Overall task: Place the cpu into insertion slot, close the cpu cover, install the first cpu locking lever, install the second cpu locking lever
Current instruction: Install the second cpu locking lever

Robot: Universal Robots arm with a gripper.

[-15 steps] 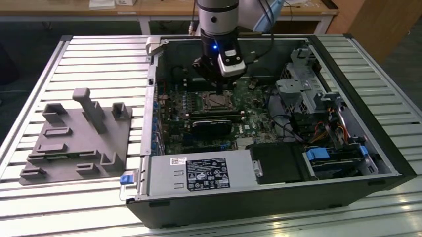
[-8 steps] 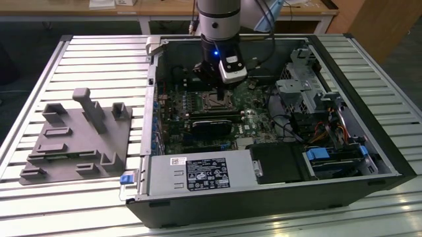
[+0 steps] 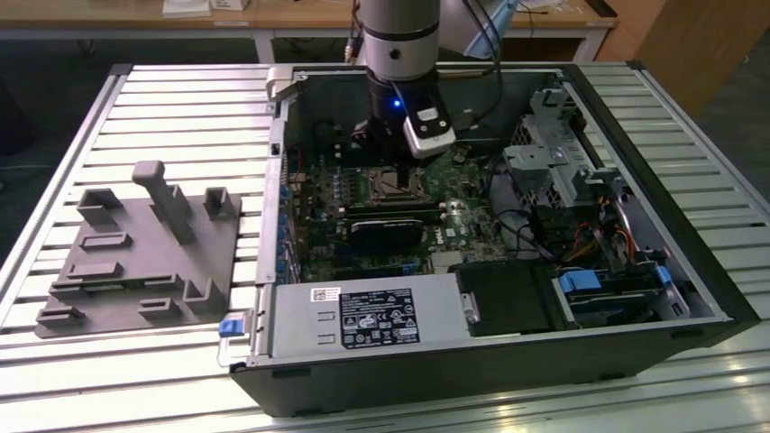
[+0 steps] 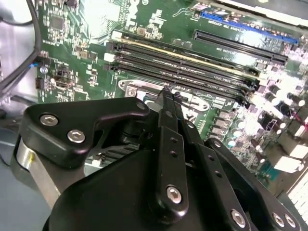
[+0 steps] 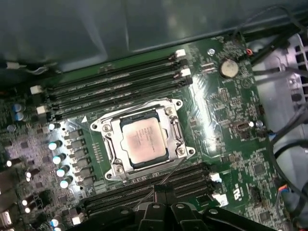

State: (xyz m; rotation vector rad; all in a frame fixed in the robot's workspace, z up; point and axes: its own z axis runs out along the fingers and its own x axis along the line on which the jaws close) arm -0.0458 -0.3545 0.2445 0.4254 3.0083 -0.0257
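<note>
The cpu (image 5: 144, 141), a silvery square chip, lies flat in the insertion slot (image 5: 137, 117) on the green board. The grey metal cpu cover (image 5: 172, 131) lies down around it as a frame. A thin wire locking lever (image 5: 171, 172) runs slanting from the socket's edge to my gripper (image 5: 156, 188), whose black fingers (image 4: 166, 113) stand pressed together on the lever's end. In the exterior view the gripper (image 3: 382, 158) hangs inside the computer case with its fingers right over the socket (image 3: 392, 187).
Black memory slots (image 5: 115, 86) flank the socket on two sides. The open case (image 3: 481, 361) holds a power supply (image 3: 361, 316), a long black module (image 3: 391, 225), drive bays and cables (image 3: 601, 234) on the exterior view's right. A grey fixture (image 3: 144, 244) sits on the table at the left.
</note>
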